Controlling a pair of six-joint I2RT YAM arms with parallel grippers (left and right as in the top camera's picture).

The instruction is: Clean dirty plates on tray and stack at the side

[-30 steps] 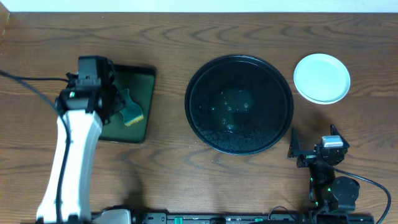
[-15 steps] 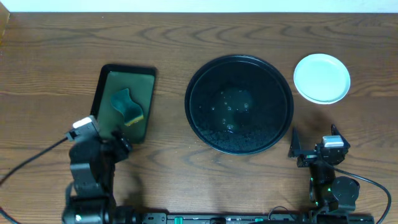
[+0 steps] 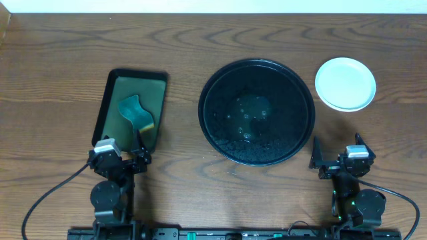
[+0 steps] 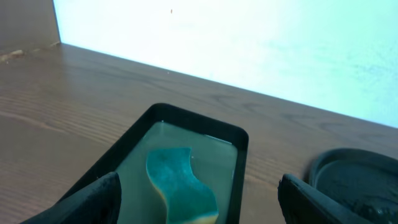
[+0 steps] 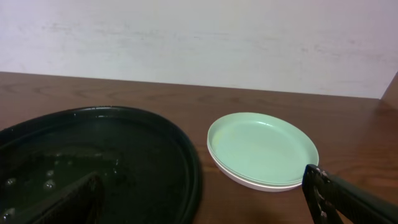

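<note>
The round black tray [image 3: 256, 111] sits mid-table, wet and with no plate on it; it also shows in the right wrist view [image 5: 93, 162] and at the left wrist view's right edge [image 4: 354, 177]. The plates [image 3: 345, 83] are stacked to its right, mint-green on top [image 5: 262, 148]. My left gripper [image 3: 122, 160] is open and empty at the front left, just before the rectangular tray. My right gripper [image 3: 340, 160] is open and empty at the front right, near the round tray's rim.
A small rectangular black tray with a green inside [image 3: 130, 110] lies at the left and holds a teal sponge [image 3: 137, 114], also seen in the left wrist view [image 4: 180, 183]. A wall runs along the table's far edge.
My left arm has drawn back a little to the rectangular tray's near end, leaving the sponge in that tray. The right arm has not moved.
</note>
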